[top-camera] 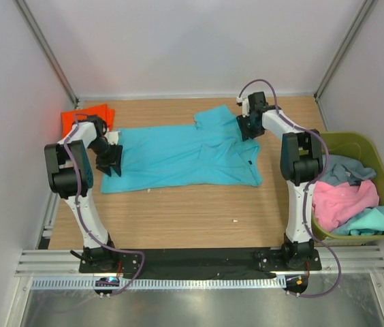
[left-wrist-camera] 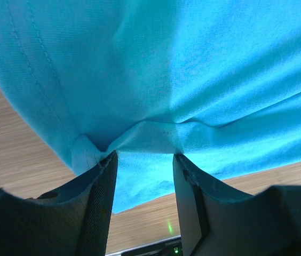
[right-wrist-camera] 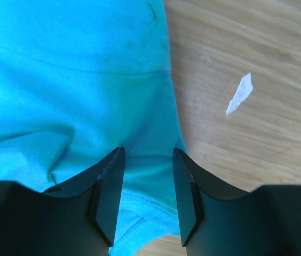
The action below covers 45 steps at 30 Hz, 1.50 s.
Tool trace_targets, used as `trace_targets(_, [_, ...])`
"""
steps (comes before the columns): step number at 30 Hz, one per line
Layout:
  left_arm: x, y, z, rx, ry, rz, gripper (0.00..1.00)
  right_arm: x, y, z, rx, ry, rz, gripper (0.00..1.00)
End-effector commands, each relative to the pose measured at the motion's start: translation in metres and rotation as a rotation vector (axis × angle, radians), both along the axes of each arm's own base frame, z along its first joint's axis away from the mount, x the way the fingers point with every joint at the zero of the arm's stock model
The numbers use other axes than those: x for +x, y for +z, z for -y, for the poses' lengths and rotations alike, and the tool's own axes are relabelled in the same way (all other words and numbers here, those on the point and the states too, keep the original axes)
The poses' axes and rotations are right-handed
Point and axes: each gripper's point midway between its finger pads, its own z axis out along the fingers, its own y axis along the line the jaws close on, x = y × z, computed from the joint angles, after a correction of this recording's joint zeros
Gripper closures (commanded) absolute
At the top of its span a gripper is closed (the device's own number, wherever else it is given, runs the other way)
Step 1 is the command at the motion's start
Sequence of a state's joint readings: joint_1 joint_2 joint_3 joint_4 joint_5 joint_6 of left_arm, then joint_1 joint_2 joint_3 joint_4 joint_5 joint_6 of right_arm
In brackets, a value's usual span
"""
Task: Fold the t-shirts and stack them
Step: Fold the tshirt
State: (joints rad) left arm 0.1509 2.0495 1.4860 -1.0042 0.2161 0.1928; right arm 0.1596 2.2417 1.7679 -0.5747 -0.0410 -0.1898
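A turquoise-blue t-shirt (top-camera: 185, 153) lies spread across the wooden table, somewhat wrinkled. My left gripper (top-camera: 114, 158) is at the shirt's left edge. In the left wrist view (left-wrist-camera: 144, 156) its jaws stand apart, with a raised fold of the cloth (left-wrist-camera: 156, 80) lying between and just beyond the fingertips. My right gripper (top-camera: 246, 129) is at the shirt's upper right part. In the right wrist view (right-wrist-camera: 148, 152) its jaws are apart, straddling the cloth (right-wrist-camera: 76, 80) near its edge. A bright orange t-shirt (top-camera: 83, 117) lies folded at the far left, behind the left arm.
An olive-green bin (top-camera: 355, 143) stands at the right edge of the table. It holds pink (top-camera: 342, 201), grey-blue (top-camera: 345, 170) and teal (top-camera: 376, 221) shirts. A small white scrap (right-wrist-camera: 239, 94) lies on the wood beside the shirt. White walls enclose the table.
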Motion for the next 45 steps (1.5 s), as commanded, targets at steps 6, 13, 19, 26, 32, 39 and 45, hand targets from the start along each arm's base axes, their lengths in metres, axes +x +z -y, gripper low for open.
trace_targets(6, [0.028,0.033,0.024,-0.134,-0.035,0.174,0.52,-0.01,0.049,0.015,-0.046,-0.032,0.068,0.52])
trace_targets(13, [0.021,0.094,0.035,-0.133,-0.074,0.337,0.48,-0.018,0.129,0.006,0.046,-0.049,0.212,0.49])
trace_targets(19, [-0.021,0.081,0.029,-0.094,-0.13,0.223,0.48,-0.088,0.118,-0.023,0.227,0.011,0.042,0.48])
trace_targets(26, [-0.051,0.049,0.025,-0.08,-0.17,0.089,0.48,-0.158,0.072,-0.037,0.325,-0.014,-0.135,0.47])
trace_targets(32, [-0.05,0.027,0.024,-0.083,-0.15,0.04,0.49,-0.183,0.039,-0.036,0.328,-0.013,-0.224,0.47])
trace_targets(39, [-0.044,0.01,0.024,-0.089,-0.119,0.005,0.49,-0.194,0.011,-0.033,0.307,-0.029,-0.298,0.47])
trace_targets(45, [-0.048,0.001,0.019,-0.067,-0.138,-0.028,0.5,-0.21,-0.006,-0.019,0.231,-0.044,-0.346,0.47])
